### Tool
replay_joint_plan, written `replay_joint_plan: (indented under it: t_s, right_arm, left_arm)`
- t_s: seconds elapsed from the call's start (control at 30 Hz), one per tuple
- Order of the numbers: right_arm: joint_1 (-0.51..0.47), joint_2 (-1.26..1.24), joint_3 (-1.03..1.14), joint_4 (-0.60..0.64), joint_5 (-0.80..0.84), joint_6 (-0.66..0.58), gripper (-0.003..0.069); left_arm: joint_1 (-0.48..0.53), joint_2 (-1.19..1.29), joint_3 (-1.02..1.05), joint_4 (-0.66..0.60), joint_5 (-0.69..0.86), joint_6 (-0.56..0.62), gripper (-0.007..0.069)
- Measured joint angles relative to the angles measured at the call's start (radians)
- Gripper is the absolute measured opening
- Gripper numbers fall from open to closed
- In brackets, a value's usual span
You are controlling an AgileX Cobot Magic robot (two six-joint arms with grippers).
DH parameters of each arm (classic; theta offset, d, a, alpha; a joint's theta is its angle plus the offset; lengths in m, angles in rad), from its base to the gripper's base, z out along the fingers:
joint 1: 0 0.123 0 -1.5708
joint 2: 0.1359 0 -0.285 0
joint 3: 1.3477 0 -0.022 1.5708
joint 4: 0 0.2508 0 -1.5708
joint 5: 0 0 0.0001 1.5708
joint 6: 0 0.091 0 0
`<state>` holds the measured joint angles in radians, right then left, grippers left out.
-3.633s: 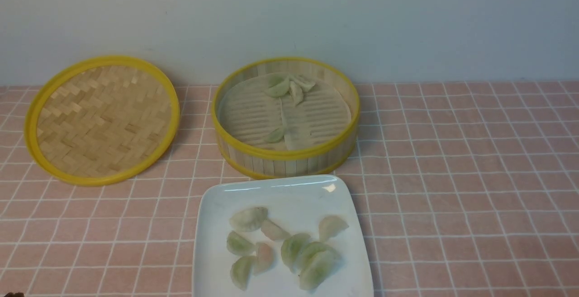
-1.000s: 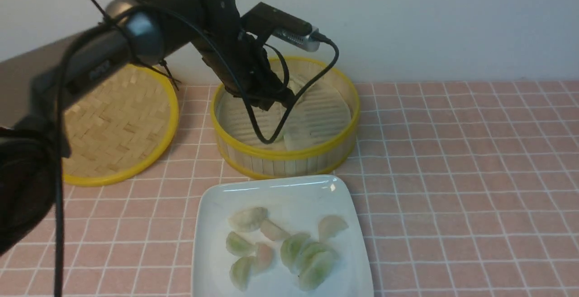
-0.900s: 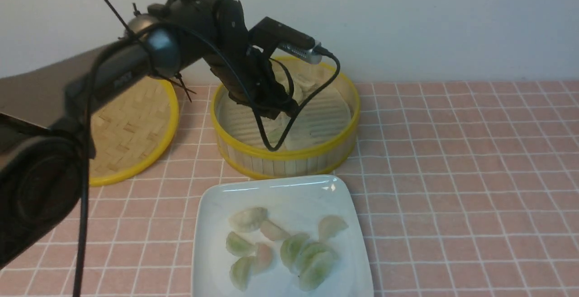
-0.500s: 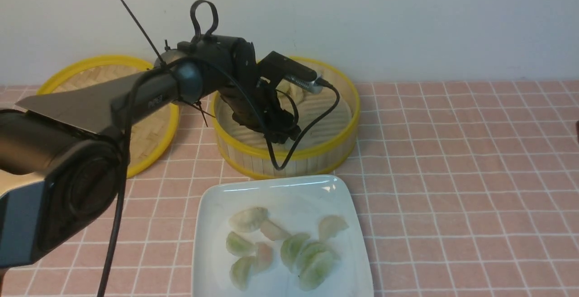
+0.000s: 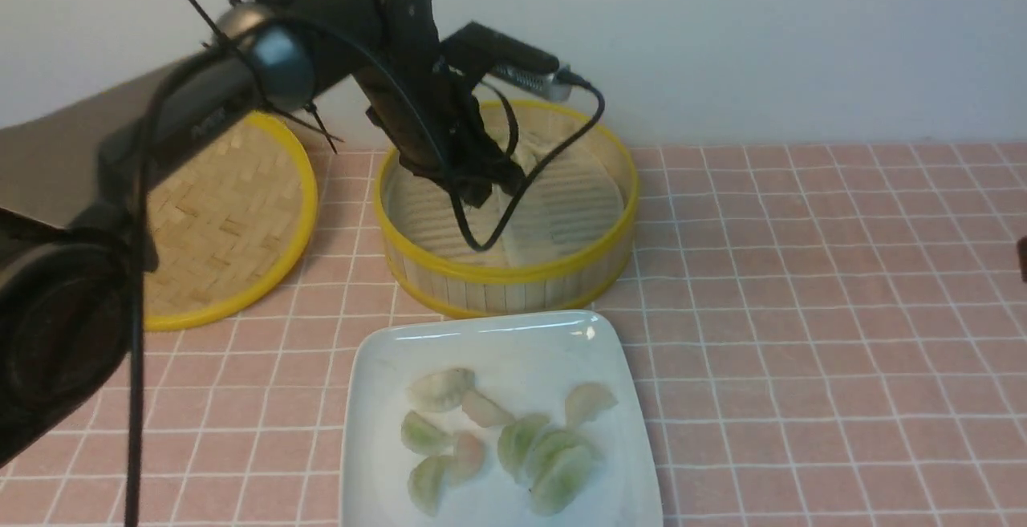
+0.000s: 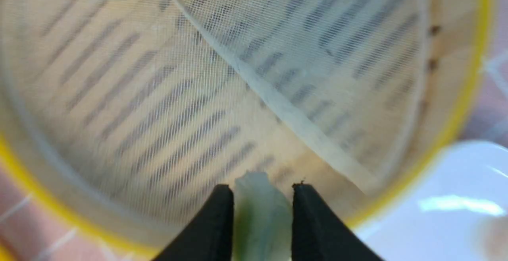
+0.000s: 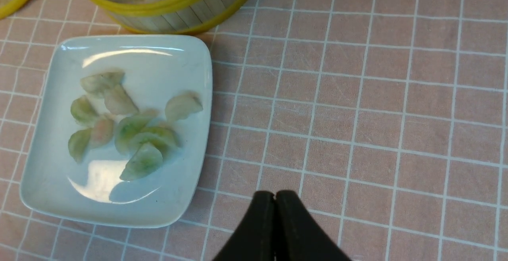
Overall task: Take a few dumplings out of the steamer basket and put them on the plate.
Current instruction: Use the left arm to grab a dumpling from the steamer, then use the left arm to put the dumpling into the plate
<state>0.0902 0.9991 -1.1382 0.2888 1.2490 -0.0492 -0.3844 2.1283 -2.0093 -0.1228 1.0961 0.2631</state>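
- A flat woven lid (image 5: pixel 217 222) with a yellow rim lies toward the far left corner of the pink tiled surface (image 5: pixel 802 310), just beside the basket and partly hidden by the left arm (image 5: pixel 241 86).
- The left arm reaches over the lid and down into the basket, a black cable (image 5: pixel 513 190) looping beneath its wrist.
- The left fingers (image 6: pixel 228 201) pinch a pale green dumpling (image 6: pixel 260 217) between their tips, above the ribbed liner (image 6: pixel 158 94). Whether it touches the liner cannot be told.
- The steamer basket (image 5: pixel 513 282) stands at the middle of the far edge.
- The plate (image 5: pixel 481 326) sits at the near edge, just in front of the basket, their rims almost meeting.
- A cluster of dumplings (image 5: pixel 521 443), green, whitish and faintly pink, lies across the plate's middle, several overlapping.
- The right fingers (image 7: pixel 274 201) are pressed together, holding nothing, above bare tiles to the right of the plate.
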Motion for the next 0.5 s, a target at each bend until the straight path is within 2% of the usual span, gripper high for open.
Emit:
replay_joint_plan:
  t_s: [0.1,0.27,0.37,0.5]
  right_arm:
    - [0.0,0.0,0.0,0.0,-0.002,0.002,-0.001]
    - [0.0,0.0,0.0,0.007,-0.014,0.003,-0.001]
    - [0.0,0.0,0.0,0.024,-0.015,0.0,-0.001]
    - [0.0,0.0,0.0,0.027,-0.014,0.0,-0.001]
  left_arm:
    - [0.0,-0.088,-0.019,-0.012,0.109,-0.027,0.0162]
    - [-0.003,-0.205,0.07,-0.093,0.131,-0.085,0.0162]
    - [-0.033,-0.295,0.268,-0.173,0.131,-0.098,0.0162]
    - [-0.1,-0.332,0.463,-0.215,0.133,-0.072,0.0162]
